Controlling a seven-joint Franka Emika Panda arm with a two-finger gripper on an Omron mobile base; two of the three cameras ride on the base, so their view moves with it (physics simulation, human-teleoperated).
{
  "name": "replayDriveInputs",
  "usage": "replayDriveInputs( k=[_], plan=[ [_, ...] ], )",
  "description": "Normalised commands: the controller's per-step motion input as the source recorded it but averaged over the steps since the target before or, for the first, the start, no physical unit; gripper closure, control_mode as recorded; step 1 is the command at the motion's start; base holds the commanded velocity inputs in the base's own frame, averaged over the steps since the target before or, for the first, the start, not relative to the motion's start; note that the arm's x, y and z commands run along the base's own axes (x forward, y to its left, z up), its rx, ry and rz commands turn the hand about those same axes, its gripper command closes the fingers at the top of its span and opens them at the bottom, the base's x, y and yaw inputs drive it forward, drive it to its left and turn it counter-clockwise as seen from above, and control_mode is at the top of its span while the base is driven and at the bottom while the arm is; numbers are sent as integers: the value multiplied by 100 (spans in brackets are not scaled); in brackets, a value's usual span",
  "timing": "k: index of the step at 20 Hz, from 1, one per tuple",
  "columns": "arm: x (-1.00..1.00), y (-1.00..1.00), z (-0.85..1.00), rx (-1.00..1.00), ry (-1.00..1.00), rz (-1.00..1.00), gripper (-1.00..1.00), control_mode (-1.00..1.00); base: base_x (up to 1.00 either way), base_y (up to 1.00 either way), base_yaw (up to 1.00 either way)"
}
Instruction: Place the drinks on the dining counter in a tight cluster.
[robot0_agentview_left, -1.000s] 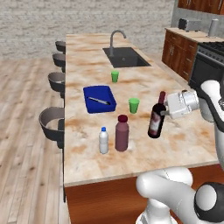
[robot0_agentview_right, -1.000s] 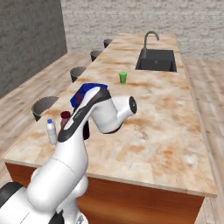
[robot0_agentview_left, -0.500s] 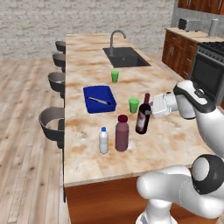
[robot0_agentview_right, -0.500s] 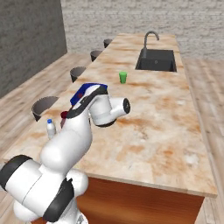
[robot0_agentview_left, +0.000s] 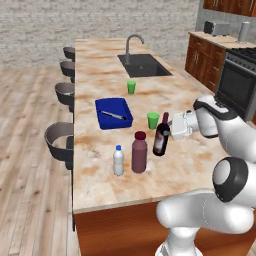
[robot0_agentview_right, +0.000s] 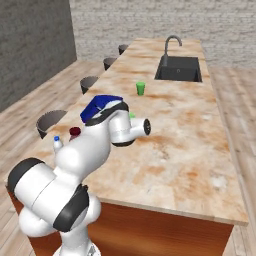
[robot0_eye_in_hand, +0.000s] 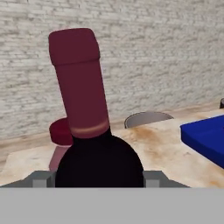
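Marbled tan-and-rust stone covers the long table, which runs from the sink in the upper middle of the left base view down to the lower centre. At centre right of that frame the hand reaches in from the right, and the wine bottle stands upright against it with its base still well above the stone. The juice bottle is just left of and below the wine bottle in the frame, near but apart, and the water bottle sits close on the juice bottle's left. A green cup stands just above the wine bottle, and a blue tray lies up and left.

Over in the right base view, the arm covers the cluster at centre left; the water bottle's cap and the juice bottle's cap peek out beside it.

Up close in the hand view, the wine bottle's dark shoulder fills the gap between the two fingertips, which sit against its sides about half open, so the hand grips it. Its neck points up the frame, tilted slightly left. The juice bottle shows just behind, to the left, so I judge the closing move runs that way.
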Motion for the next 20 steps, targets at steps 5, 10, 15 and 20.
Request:
replayDriveInputs(
  k=[5, 10, 15, 20],
  plan=[
    [0, 0, -59, 0, 0, 0, 100, -100, 0, 0, 0],
    [0, 0, -18, 0, -6, 0, 100, -100, 0, 0, 0],
    [0, 0, -26, 0, -8, 0, 100, -100, 0, 0, 0],
    [0, 0, -13, 0, -3, 0, 100, -100, 0, 0, 0]
  ],
)
